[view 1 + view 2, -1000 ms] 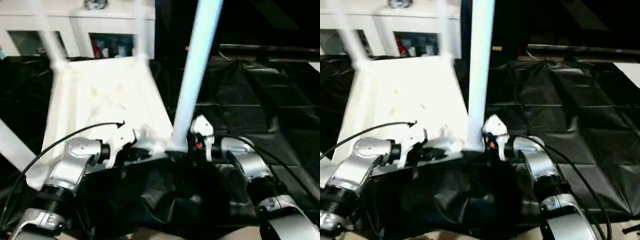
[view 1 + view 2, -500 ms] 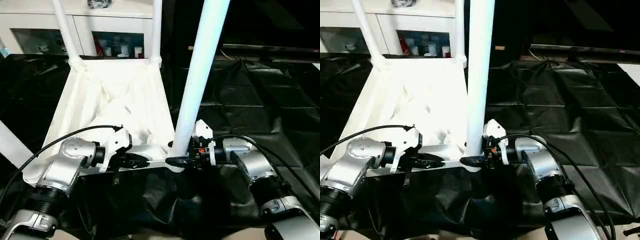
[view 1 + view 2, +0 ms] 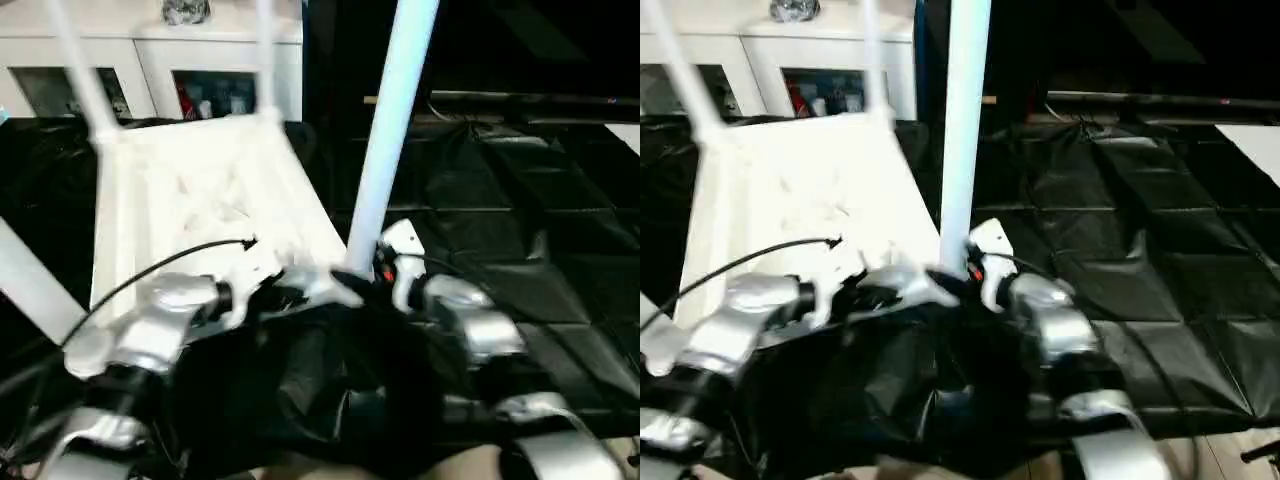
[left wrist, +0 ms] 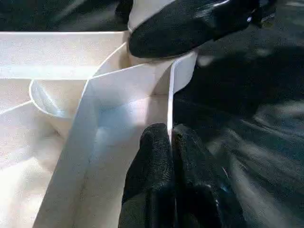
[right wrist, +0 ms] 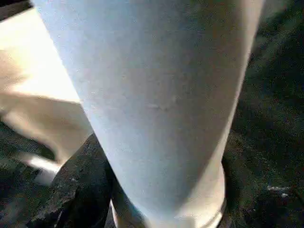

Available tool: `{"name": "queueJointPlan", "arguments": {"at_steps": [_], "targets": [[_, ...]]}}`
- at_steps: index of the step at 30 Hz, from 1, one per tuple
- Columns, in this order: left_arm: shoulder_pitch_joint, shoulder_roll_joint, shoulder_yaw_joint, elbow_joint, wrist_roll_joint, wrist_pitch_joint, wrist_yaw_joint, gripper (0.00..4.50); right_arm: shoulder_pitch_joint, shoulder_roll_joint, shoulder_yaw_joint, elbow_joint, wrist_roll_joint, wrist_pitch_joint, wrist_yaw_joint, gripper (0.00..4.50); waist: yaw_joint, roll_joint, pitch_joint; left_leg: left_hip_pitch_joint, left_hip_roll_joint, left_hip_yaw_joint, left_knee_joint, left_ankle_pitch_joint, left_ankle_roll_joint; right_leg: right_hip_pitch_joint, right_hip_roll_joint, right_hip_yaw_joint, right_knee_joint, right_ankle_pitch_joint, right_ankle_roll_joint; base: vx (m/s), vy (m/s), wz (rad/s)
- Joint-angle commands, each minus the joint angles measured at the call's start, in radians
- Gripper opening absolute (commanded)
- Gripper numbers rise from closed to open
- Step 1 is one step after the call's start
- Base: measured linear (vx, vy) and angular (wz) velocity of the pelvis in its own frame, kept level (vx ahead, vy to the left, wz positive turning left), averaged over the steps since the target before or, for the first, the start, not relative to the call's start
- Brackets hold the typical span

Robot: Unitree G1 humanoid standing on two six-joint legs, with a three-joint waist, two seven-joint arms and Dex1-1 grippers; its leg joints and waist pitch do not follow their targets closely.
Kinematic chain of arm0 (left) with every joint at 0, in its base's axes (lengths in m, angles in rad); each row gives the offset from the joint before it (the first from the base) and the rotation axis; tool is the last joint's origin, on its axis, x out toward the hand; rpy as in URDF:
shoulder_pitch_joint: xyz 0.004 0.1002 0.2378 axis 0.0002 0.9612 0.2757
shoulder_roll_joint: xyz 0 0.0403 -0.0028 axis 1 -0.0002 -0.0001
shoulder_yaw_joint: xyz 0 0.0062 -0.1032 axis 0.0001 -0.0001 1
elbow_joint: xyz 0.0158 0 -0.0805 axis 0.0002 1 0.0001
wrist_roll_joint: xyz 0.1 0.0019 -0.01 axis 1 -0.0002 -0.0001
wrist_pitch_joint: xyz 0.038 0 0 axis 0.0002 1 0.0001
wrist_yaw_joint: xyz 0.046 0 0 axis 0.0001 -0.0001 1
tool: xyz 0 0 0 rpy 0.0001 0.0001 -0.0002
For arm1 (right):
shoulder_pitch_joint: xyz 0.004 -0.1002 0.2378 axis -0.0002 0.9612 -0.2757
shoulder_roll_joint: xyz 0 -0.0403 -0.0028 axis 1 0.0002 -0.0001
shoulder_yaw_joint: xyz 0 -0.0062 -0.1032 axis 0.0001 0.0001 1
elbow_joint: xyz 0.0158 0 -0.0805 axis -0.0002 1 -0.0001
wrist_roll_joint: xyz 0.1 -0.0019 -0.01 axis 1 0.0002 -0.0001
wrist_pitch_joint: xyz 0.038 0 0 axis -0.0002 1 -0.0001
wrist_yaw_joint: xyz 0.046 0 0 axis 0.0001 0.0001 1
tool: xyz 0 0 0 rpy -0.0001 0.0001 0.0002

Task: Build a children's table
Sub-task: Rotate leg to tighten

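The children's table's white tabletop (image 3: pixel 200 190) lies upside down on black sheeting, ribbed underside up. White tube legs stand in its two far corners (image 3: pixel 75 70). A long white leg (image 3: pixel 385 140) rises from the near right corner socket (image 4: pixel 183 71). My left gripper (image 4: pixel 169 142) is shut on the tabletop's thin near rim, close beside that socket. My right gripper (image 3: pixel 362 285) is shut on the base of the near right leg. One of its black fingers (image 5: pixel 80 190) presses against the tube just above the socket.
Black plastic sheeting (image 3: pixel 520 200) covers the floor to the right and in front. A white cabinet with glass doors (image 3: pixel 150 50) stands behind the tabletop. Another white leg (image 3: pixel 30 285) slants out at the near left corner.
The right gripper's fingers have closed in around the leg's base. The head camera has swung, shifting the whole picture. The left gripper keeps its hold on the rim.
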Motion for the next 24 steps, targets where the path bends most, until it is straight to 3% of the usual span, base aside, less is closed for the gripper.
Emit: {"name": "queueJointPlan", "arguments": {"at_steps": [1, 4, 5, 6, 7, 10, 12, 18, 24], "targets": [[-0.048, -0.103, -0.026, -0.022, -0.039, -0.014, 0.072, 0.00, 0.002, 0.102, 0.101, 0.052, -0.044, -0.024, 0.005, 2.69, -0.001, 0.000, -0.052, 0.005, 0.053, -0.019, -0.068, -0.138, 0.022, 0.040, -0.104, 0.072, -0.085, -0.239, -0.153, 0.000, 0.000, 0.00], [-0.045, -0.114, -0.034, -0.035, -0.045, -0.007, 0.066, 0.00, 0.006, 0.105, 0.132, 0.042, -0.052, -0.070, 0.073, 2.69, 0.001, 0.000, -0.054, 0.001, 0.052, -0.017, -0.065, -0.121, 0.038, 0.043, -0.105, 0.072, -0.080, -0.183, -0.163, 0.000, 0.000, 0.00], [-0.044, -0.115, -0.037, -0.038, -0.047, -0.007, 0.062, 0.00, 0.007, 0.104, 0.136, 0.038, -0.049, -0.073, 0.092, 3.25, 0.001, 0.000, -0.055, 0.000, 0.051, -0.017, -0.065, -0.107, 0.048, 0.045, -0.103, 0.072, -0.076, -0.155, -0.167, 0.000, 0.000, 0.00], [-0.041, -0.115, -0.037, -0.042, -0.050, -0.010, 0.055, 0.00, 0.007, 0.102, 0.131, 0.035, -0.039, -0.068, 0.109, 3.39, 0.001, 0.001, -0.055, 0.000, 0.051, -0.017, -0.065, -0.100, 0.056, 0.045, -0.102, 0.072, -0.075, -0.138, -0.171, 0.000, 0.000, 0.00], [-0.034, -0.108, -0.039, -0.052, -0.056, -0.014, 0.037, 0.00, 0.009, 0.093, 0.130, 0.029, -0.031, -0.065, 0.135, 3.45, -0.001, -0.014, -0.054, -0.002, 0.051, -0.015, -0.064, -0.103, 0.062, 0.046, -0.102, 0.071, -0.076, -0.145, -0.171, 0.000, 0.000, 0.00], [-0.015, -0.087, -0.037, -0.072, -0.064, -0.020, 0.000, 0.00, 0.010, 0.071, 0.133, 0.019, -0.023, -0.077, 0.182, 3.69, 0.004, -0.006, -0.052, -0.001, 0.052, -0.016, -0.065, -0.111, 0.068, 0.046, -0.107, 0.071, -0.081, -0.193, -0.161, 0.000, 0.000, 0.00], [0.001, -0.057, -0.032, -0.086, -0.076, -0.026, -0.047, 0.00, 0.011, 0.033, 0.140, 0.010, -0.018, -0.087, 0.244, 3.93, 0.002, -0.007, -0.053, -0.003, 0.053, -0.016, -0.064, -0.105, 0.071, 0.047, -0.105, 0.071, -0.078, -0.177, -0.162, 0.000, 0.000, 0.00], [0.027, 0.024, -0.023, -0.099, -0.106, -0.050, -0.171, 0.00, 0.036, -0.082, 0.170, -0.062, 0.019, -0.084, 0.485, 3.93, 0.005, -0.005, -0.055, -0.005, 0.053, -0.013, -0.058, -0.075, 0.105, 0.049, -0.100, 0.069, -0.067, -0.089, -0.189, 0.000, 0.000, 0.00], [0.037, 0.072, -0.012, -0.098, -0.130, -0.068, -0.257, 0.00, 0.045, -0.153, 0.178, -0.096, 0.031, -0.072, 0.621, 3.93, 0.015, -0.003, -0.054, -0.001, 0.056, -0.012, -0.059, -0.102, 0.098, 0.046, -0.099, 0.067, -0.069, -0.121, -0.193, 0.000, 0.000, 0.00]]}}
